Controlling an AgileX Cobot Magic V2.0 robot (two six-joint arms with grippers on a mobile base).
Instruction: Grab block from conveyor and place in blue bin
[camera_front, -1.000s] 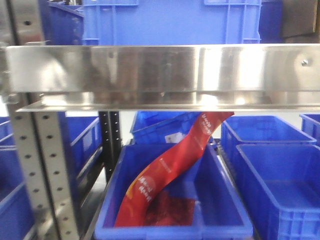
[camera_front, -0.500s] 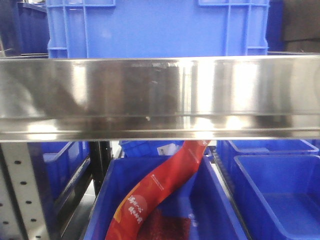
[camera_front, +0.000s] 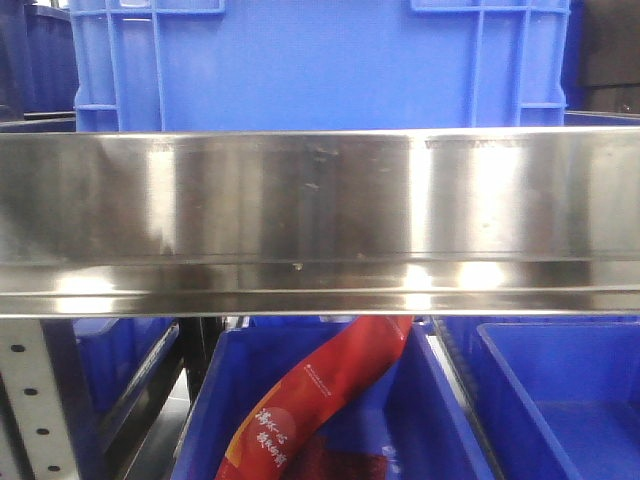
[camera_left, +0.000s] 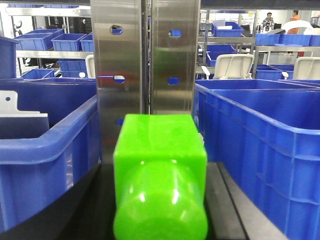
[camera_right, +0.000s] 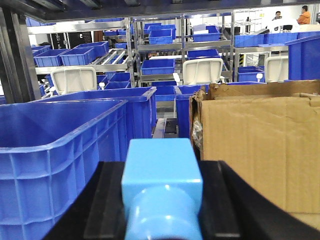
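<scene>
**Grippers close up in both wrist views**

Left wrist view: the green gripper (camera_left: 160, 165) is between blue bins (camera_left: 45, 160), with a steel upright (camera_left: 145, 60) behind it. Right wrist view: the light blue gripper (camera_right: 162, 175) is between a large blue bin (camera_right: 60, 150) and a cardboard box (camera_right: 260, 150). Whether either arm's jaws are gripping cannot be told.

A glossy green gripper (camera_left: 160, 170), square with a rounded near end, sits low between a blue bin (camera_left: 45, 165) and a second blue bin (camera_left: 260, 150), while a similarly shaped light blue gripper (camera_right: 162, 185) sits beside a third blue bin (camera_right: 60, 155).
</scene>
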